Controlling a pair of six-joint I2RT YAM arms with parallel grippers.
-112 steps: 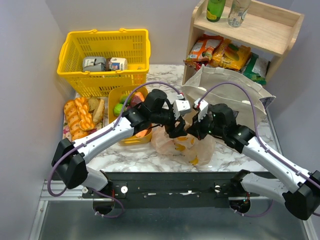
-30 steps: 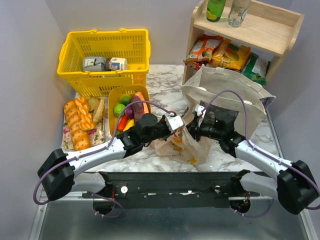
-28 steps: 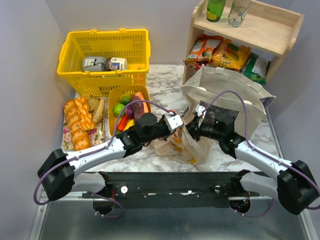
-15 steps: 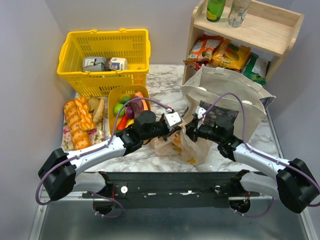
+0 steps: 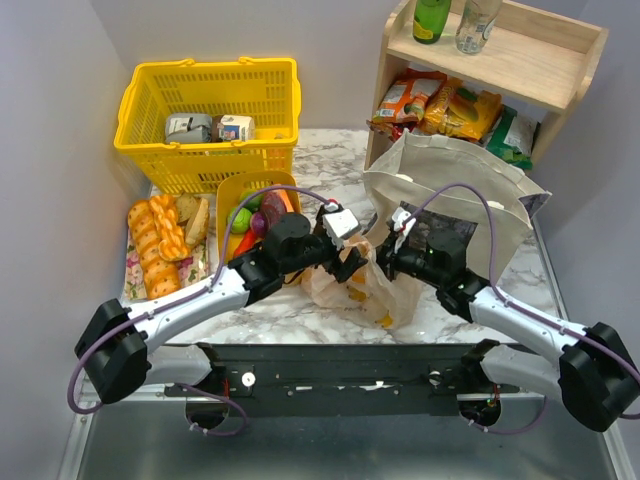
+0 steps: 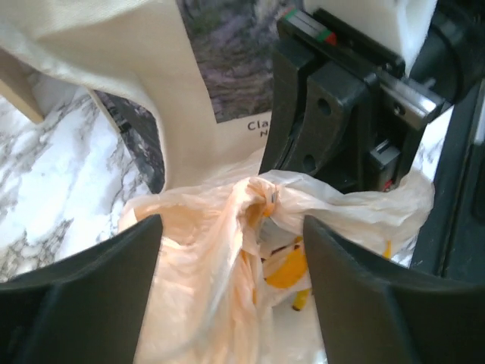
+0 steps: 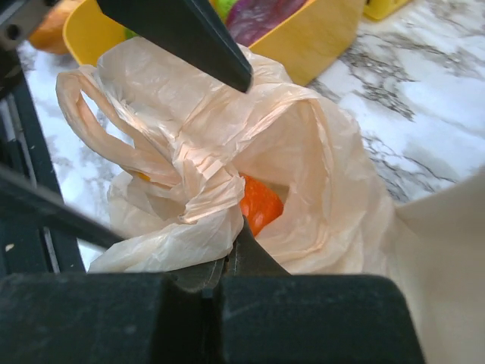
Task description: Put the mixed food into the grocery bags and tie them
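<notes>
Left gripper has just sprung wide, letting go of the peach plastic bag at centre frame beside the canvas tote; my right gripper now pinches its bunched handle, so tying seems underway

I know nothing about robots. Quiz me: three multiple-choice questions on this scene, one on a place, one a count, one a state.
1. Where is the peach plastic bag? A) on the marble table, before the canvas tote B) inside that tote C) on the floor
2. How many bottles stand atop the wooden shelf? A) one B) two C) four
3. The left arm's jaws are: A) shut on the bag B) open C) shut on nothing
Answers: 1 A: it lies on the marble before the tote. 2 B: one green, one clear. 3 B: the fingers stand wide apart, bag between them.
</notes>
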